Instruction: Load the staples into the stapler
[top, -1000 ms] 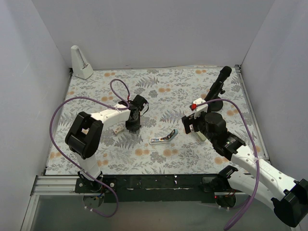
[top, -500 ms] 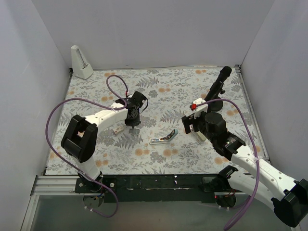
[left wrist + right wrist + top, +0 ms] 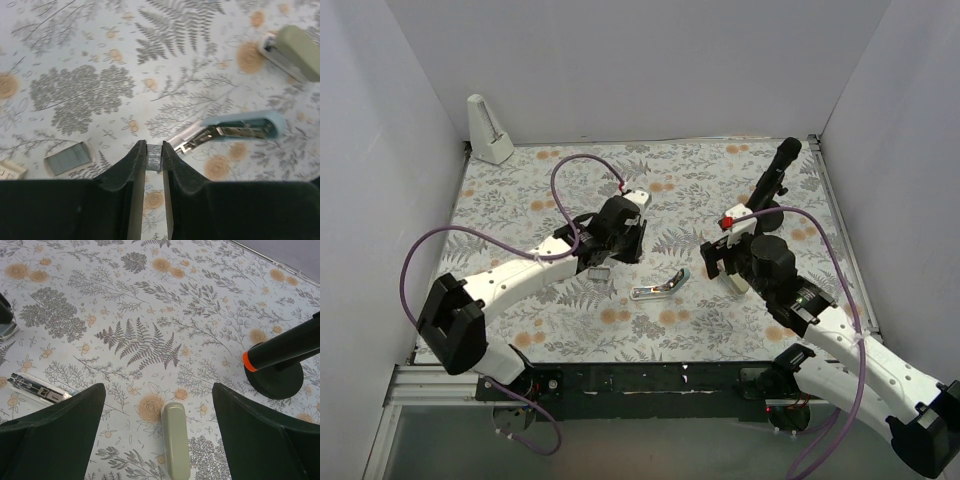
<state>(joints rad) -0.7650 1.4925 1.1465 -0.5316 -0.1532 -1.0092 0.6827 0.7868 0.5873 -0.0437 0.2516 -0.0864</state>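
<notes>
L gripper jaws are clamped on a small grey staple block, just short of the stapler, which lies hinged open w/ its rail exposed. Next, imo: line the block up lengthwise w/ the rail, lower slowly and release only once it's seated, since a skewed strip would prob. jam. R gripper jaws are wide apart and empty, near the olive bar. Cardboard box sits at the frame edge, contents not visible; can't tell what's in the rail either.

We see the light-blue stapler lying open, its silver rail exposed; just left of it, a grey staple block sits pinched in the left gripper.
</notes>
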